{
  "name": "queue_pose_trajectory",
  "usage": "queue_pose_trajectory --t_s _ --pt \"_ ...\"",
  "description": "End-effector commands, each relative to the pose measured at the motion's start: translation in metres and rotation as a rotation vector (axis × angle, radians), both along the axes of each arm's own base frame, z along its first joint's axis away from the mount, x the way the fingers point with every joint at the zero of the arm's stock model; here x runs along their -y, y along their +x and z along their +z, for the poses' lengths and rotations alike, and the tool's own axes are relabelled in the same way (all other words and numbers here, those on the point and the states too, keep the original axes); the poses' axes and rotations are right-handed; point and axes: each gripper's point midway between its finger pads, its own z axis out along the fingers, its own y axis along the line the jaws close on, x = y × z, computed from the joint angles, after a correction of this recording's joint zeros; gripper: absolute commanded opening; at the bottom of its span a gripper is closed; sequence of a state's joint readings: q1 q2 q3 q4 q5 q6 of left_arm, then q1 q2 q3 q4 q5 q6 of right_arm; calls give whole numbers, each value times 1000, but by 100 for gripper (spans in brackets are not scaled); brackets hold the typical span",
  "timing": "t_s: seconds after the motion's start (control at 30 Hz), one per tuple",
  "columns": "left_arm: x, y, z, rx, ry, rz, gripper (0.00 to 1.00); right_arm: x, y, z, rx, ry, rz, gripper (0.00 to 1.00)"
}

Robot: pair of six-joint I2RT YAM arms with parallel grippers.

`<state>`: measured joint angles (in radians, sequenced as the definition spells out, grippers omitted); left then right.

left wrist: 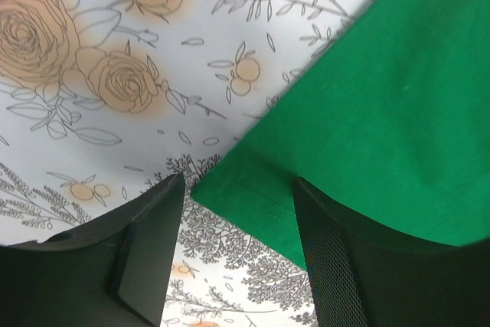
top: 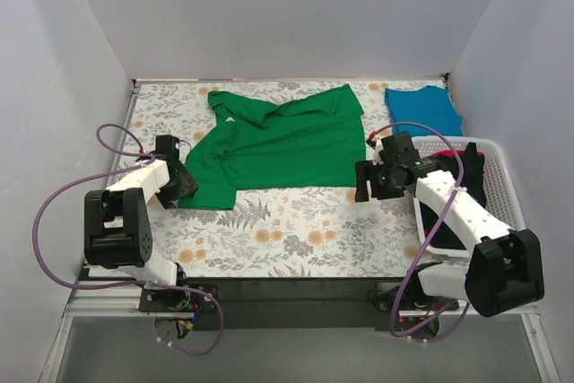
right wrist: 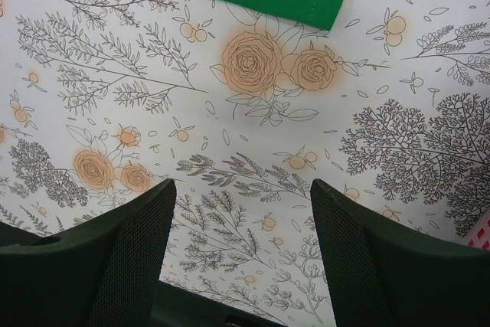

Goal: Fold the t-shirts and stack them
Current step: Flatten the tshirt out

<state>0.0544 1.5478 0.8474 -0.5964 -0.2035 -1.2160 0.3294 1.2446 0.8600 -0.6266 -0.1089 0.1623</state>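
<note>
Top view, lower part of the frame: two black-and-white arms stand on a flower-printed cloth (top: 287,230). At lower left, the left gripper (top: 179,181) sits at the bottom left corner of the green shirt (top: 278,145). In the left wrist view its jaws are parted, and the shirt's hemmed corner lies between the two fingers (left wrist: 153,250), not pinched. At right of centre, the right gripper (top: 363,181) is just off the shirt's lower right corner. In the right wrist view its jaws gape wide over bare cloth and hold nothing. At the right edge is a white basket (top: 502,168) with dark and red fabric inside. The green shirt lies spread and rumpled across the middle. At upper right, against the far edge, lies a teal shirt (top: 423,109).
</note>
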Motion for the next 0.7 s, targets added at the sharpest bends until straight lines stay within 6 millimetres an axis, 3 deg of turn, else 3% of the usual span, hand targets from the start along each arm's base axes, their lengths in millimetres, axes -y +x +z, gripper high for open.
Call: queue_pose_trajectory --t_s 0.0,0.23,0.37,0.47,0.5,0.6,0.67 --pt "4 -16 3 -75 28 -27 57 -6 8 5 20 28 1 77" --pt "-2 -13 -7 -117 71 -25 57 -8 14 3 18 26 4 77" --pt "0 -14 -8 -141 58 -30 48 -6 17 -1 13 10 0 78" --pt "3 -16 -4 -139 45 -27 27 -5 24 -3 16 -6 -22 77" --pt "4 -18 -2 -138 39 -27 13 -5 27 -3 20 -7 -35 77" --pt "6 -17 8 -119 28 -21 0 -2 41 -5 21 -35 -93 77" --pt "6 -16 16 -100 25 -20 0 -1 48 -10 5 -49 -130 77"
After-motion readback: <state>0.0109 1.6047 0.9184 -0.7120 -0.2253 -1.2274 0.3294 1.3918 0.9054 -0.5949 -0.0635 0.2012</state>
